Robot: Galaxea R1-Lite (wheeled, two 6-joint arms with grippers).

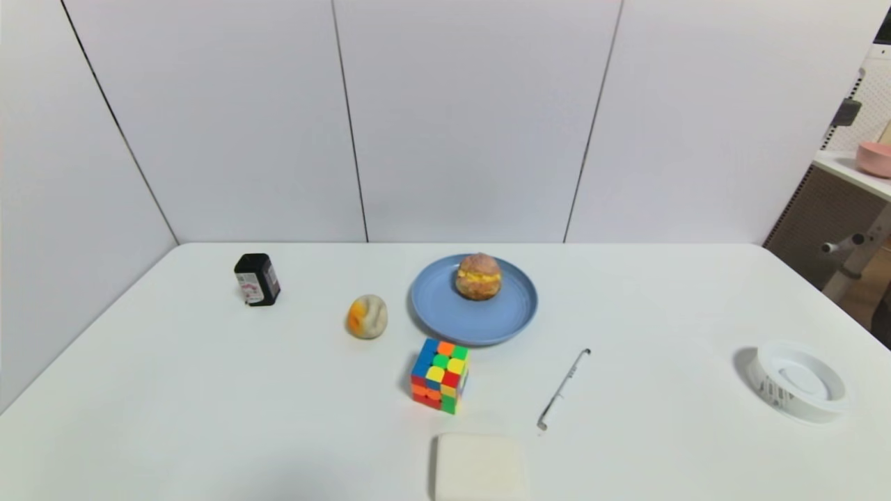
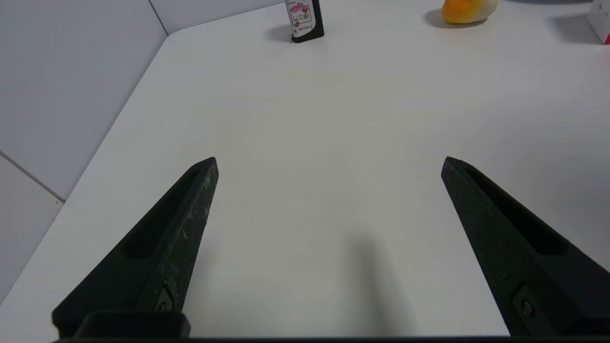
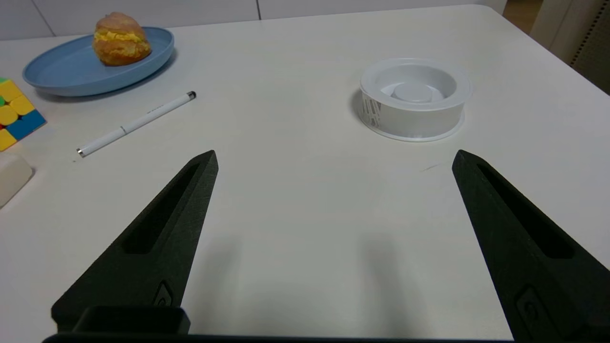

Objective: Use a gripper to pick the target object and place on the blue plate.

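The cream puff (image 1: 478,276) is sitting on the blue plate (image 1: 445,313), toward its far side, just above the middle of the head view. Below the plate a puzzle cube (image 1: 440,375) and a white pen (image 1: 563,388) are lying on the white table (image 1: 209,390). The left gripper (image 2: 329,164) is hanging over bare table with its fingers spread wide, holding nothing. The right gripper (image 3: 333,159) is also gaping wide and empty, with a white ring dish (image 3: 413,97) lying beyond it.
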